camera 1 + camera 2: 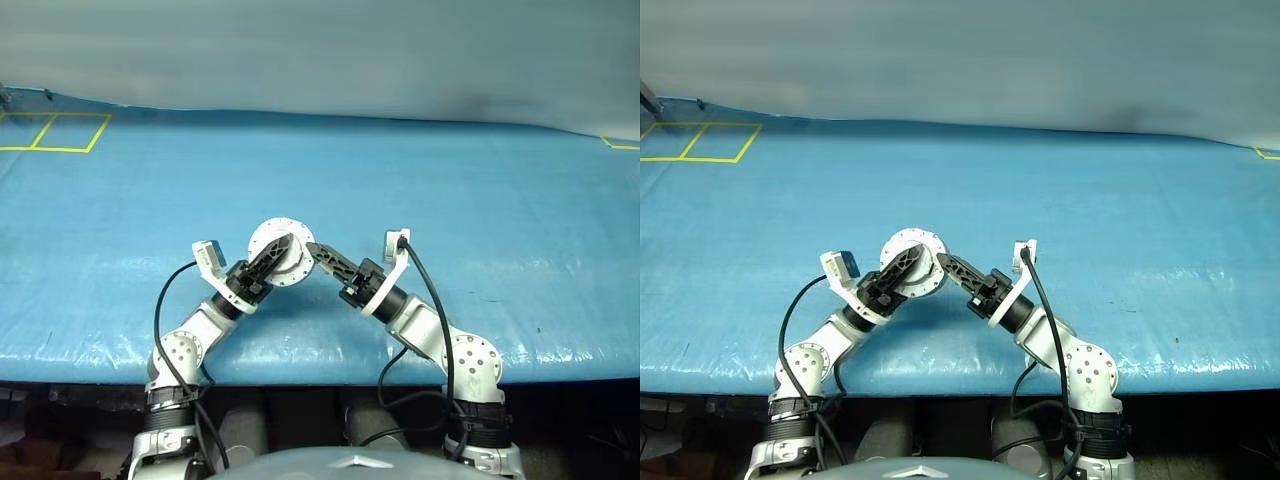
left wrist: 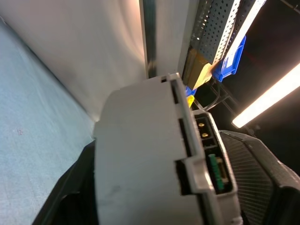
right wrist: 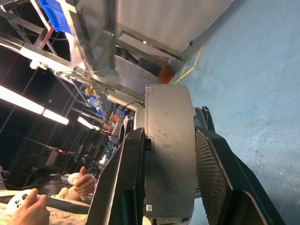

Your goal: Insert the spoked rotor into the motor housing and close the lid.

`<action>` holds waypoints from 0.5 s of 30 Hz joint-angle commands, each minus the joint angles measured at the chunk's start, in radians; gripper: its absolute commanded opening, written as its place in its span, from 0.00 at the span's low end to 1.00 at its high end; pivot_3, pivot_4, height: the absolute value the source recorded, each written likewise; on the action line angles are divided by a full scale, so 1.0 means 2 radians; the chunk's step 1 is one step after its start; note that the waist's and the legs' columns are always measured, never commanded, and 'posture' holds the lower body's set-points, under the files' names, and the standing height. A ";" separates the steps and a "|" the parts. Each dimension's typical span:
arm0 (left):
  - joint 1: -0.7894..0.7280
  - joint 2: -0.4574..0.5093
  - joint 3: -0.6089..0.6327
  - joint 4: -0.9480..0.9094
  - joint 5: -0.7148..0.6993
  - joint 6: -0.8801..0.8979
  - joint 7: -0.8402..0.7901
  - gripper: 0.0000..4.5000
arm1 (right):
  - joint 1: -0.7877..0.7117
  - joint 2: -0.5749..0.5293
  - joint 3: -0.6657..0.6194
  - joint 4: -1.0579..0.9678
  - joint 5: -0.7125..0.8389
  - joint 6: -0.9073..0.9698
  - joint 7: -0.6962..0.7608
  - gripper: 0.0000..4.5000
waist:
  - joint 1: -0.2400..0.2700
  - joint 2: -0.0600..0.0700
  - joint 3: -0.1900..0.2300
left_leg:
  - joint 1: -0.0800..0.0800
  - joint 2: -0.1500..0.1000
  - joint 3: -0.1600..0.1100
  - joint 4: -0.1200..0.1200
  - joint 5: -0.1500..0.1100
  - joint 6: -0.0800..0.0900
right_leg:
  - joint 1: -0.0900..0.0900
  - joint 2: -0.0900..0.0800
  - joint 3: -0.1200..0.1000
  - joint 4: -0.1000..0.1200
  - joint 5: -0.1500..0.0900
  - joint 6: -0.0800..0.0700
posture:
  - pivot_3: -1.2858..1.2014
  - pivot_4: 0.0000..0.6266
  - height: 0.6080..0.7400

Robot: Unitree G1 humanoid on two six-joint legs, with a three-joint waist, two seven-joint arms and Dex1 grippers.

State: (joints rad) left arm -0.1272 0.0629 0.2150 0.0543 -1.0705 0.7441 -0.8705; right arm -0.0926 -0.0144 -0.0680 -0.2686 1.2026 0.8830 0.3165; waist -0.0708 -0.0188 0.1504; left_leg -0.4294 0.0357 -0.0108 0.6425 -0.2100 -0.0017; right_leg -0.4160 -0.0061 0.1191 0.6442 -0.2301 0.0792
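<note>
The motor housing [image 1: 279, 252] is held up over the blue desk [image 1: 500, 220], pinched by the right claw [image 1: 318, 252]; the left claw [image 1: 281, 250] is half-closed around it. Probably heavy, stiff, slick metal, so flat faces are best gripped.

Head stereo pair plus two wrist cameras, all converging on one held part.

Both eye views sit high on the head, looking forward and down over the blue worktop [image 1: 480, 200]; they share nearly the same field, with yellow tape squares [image 1: 55, 132] at 10 o'clock. The motor housing [image 1: 280, 250] sits near centre, the left end effector [image 1: 278, 252] meeting it from 7 o'clock, the right end effector [image 1: 322, 255] from 4 o'clock. Each wrist camera looks along its own fingers at very close range, tilted upward; the housing edge-on takes up the middle of each view. The right wrist view also catches a person's hands [image 3: 28, 206].
</note>
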 commanded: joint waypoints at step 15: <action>0.033 0.000 -0.031 -0.038 0.046 -0.029 0.026 0.59 | -0.018 0.010 0.012 0.022 -0.167 -0.128 -0.019 0.71 | 0.000 0.000 0.000 | 0.000 0.000 0.000 0.001 0.000 0.000 | 0.000 0.000 0.000 0.000 0.000 0.000 | 0.52 0.24 1.00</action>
State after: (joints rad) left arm -0.0449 0.0743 0.1471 0.0315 -0.9658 0.7245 -0.8089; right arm -0.1153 0.0008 -0.0511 -0.2141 0.9345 0.6943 0.2871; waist -0.0698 -0.0188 0.1506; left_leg -0.4304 0.0355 -0.0106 0.6442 -0.2101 -0.0019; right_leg -0.4165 -0.0065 0.1192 0.6444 -0.2296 0.0799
